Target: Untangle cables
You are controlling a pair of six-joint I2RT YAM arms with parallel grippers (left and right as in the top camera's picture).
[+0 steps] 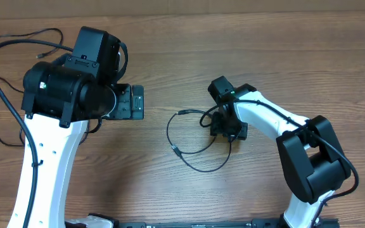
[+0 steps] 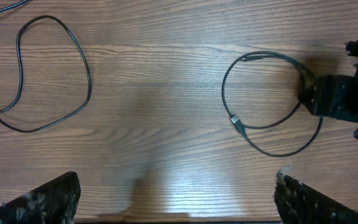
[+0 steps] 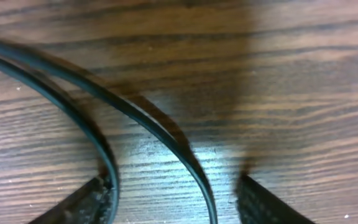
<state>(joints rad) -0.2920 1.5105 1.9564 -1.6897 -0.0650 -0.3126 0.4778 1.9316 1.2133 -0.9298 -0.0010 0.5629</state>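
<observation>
Cables: thin, black, with small metal-tipped plugs.
Looped cable (image 2: 237,122): slack ring on the worktop (image 1: 265,50), just left of the right gripper (image 3: 173,196).
Other cables (image 2: 90,84): well left of it.
Right gripper: spread, straddling two strands.
Left gripper (image 2: 179,205): spread wide, empty.

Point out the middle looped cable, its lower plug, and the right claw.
looped cable (image 1: 201,170): overhead view, bottom of loop.
lower plug (image 1: 176,151): overhead view, connector body.
right claw (image 3: 173,186): right wrist view, gap between fingertips.

Two robot arms, left arm (image 1: 46,152) and right arm (image 1: 277,120), two grippers, left gripper (image 1: 134,101) and right gripper (image 1: 228,128), one centre cable (image 1: 167,132) with two plug ends (image 1: 176,151), more cables (image 2: 89,81) far left, number unclear.
</observation>
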